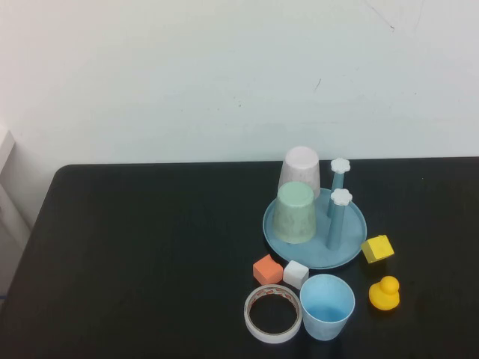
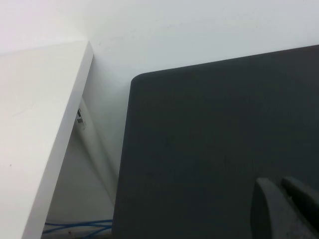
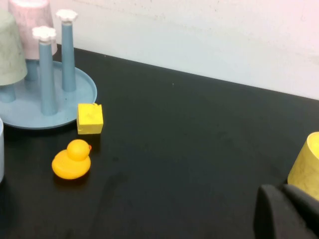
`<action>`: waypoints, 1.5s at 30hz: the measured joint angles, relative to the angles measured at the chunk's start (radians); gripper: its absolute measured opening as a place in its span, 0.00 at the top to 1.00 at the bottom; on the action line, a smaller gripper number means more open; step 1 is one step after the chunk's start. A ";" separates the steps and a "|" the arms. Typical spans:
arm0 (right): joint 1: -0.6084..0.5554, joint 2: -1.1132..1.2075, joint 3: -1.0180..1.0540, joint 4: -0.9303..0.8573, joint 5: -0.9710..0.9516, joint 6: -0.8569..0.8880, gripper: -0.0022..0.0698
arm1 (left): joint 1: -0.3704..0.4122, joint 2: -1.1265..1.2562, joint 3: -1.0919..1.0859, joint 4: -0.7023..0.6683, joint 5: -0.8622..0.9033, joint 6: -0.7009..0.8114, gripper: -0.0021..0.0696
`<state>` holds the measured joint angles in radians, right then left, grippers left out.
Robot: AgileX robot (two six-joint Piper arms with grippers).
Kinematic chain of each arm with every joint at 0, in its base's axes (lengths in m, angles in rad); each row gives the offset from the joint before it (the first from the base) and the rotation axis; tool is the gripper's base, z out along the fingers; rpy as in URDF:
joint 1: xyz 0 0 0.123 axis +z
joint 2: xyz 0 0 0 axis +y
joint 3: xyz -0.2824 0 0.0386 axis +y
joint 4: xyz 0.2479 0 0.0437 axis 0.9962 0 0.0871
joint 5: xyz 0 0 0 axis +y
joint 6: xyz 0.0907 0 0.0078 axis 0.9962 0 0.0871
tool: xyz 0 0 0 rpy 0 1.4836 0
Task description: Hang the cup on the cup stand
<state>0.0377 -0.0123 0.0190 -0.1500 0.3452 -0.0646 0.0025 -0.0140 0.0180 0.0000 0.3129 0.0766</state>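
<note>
Treat the task as not yet started: the cup [image 1: 326, 306] stands upright, mouth up, on the table [image 1: 150, 254] near its front edge, just in front of the cup stand [image 1: 281, 228] and apart from it. On the stand, a pale green cup [image 1: 294, 212] and a pale pink cup [image 1: 300, 170] already sit inverted over pegs; two capped pegs [image 1: 337, 217] remain free. You still need to grasp the cup, invert it and lower it over a free peg. Neither arm appears in the high view. The left gripper [image 2: 286, 209] shows only in the left wrist view, over bare table at the left side; the right gripper [image 3: 286, 211] shows only in the right wrist view, well apart from the stand. Neither holds anything visible; each is fully shut. The right wrist view alone shows a yellow object [image 3: 306, 164] beside that gripper, and shares the yellow block [image 3: 90, 118] and rubber duck [image 3: 72, 159] with the high view. Only the high view shows the tape roll [image 1: 273, 313].
</note>
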 joint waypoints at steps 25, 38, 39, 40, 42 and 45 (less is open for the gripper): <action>0.000 0.000 0.000 0.013 0.000 0.025 0.97 | 0.000 0.000 0.000 -0.079 -0.011 -0.051 0.97; 0.000 0.000 0.006 0.634 -0.043 0.310 0.97 | 0.000 0.000 0.000 -0.779 -0.091 -0.306 0.97; 0.000 0.000 0.006 0.674 -0.044 0.318 0.97 | 0.000 0.000 0.000 -0.793 -0.112 -0.308 0.97; 0.000 0.000 0.006 0.694 -0.047 0.320 0.97 | 0.000 0.000 0.000 -0.799 -0.129 -0.310 0.97; 0.000 0.000 0.006 0.720 -0.049 0.325 0.97 | 0.000 0.000 0.000 -0.813 -0.167 -0.312 0.97; 0.000 0.000 0.008 0.722 -0.049 0.299 0.97 | 0.000 0.000 0.000 -0.815 -0.202 -0.303 0.97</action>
<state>0.0377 -0.0123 0.0271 0.5715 0.2964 0.2344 0.0025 -0.0140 0.0180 -0.8146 0.1112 -0.2261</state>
